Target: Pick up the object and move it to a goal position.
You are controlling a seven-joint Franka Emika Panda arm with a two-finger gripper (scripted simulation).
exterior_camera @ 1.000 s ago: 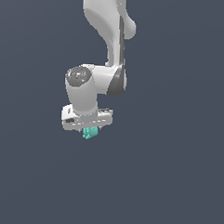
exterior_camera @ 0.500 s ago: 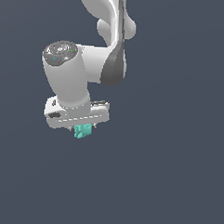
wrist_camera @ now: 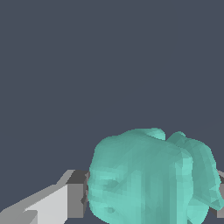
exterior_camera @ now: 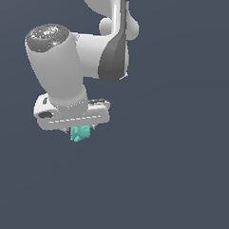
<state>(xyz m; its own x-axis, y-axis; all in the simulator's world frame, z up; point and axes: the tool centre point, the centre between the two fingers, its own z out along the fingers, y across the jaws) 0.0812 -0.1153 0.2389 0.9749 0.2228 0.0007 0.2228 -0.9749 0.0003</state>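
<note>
Item: the object [wrist_camera: 148, 175], teal-green, lumpy, faceted. Looks rigid, light and hard-skinned, so probably slippery; best taken across its broad middle, not the knobs.

Location: between the fingers [wrist_camera: 65, 201] of the gripper [exterior_camera: 80, 130], which is clenched on it; it hangs beneath the white hand, toward the exterior view's left.

Beyond: plain dark ground; no goal marker visible.
</note>
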